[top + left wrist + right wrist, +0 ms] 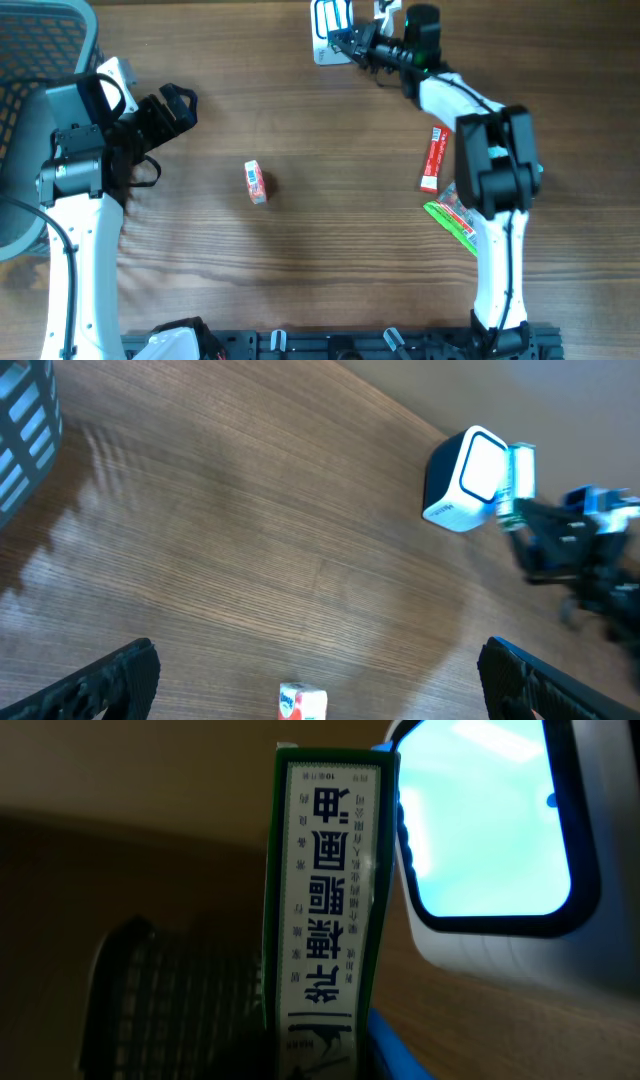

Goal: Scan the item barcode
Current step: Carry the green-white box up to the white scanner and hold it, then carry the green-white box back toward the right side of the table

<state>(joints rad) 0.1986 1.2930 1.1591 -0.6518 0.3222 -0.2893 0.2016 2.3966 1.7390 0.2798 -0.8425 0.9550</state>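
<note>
Clamping a narrow green-edged box [325,900] in the right gripper [346,42], jaws pinching its lower end, with a blue finger pad [392,1045] showing just beside it. Holding that box upright at the far edge of the table [330,260], a little right of centre, just beside the white scanner [326,25]. Not telling from these views whether box and scanner are touching or a sliver apart. Turning a white face printed with dark characters toward the wrist camera, the scanner's pale glowing window sitting just right of the box there. Reaching in from the near right side, the arm stretching across the table toward the far edge.

Hanging slack and wide on the left side: left gripper [182,106] spreading its fingers, grasping nothing, hovering over the far-left part of the table, well apart from the scanner.

Showing a small red-and-white carton [256,183] lying alone left of centre, also peeking in at the near edge of the left wrist view between the spread fingers. Showing a long red box [433,158] lying on the right beside the right arm. Showing a green packet [452,222] nearer, partly hidden under that arm. Showing a grey plastic basket [40,50] standing at the far-left corner.
</note>
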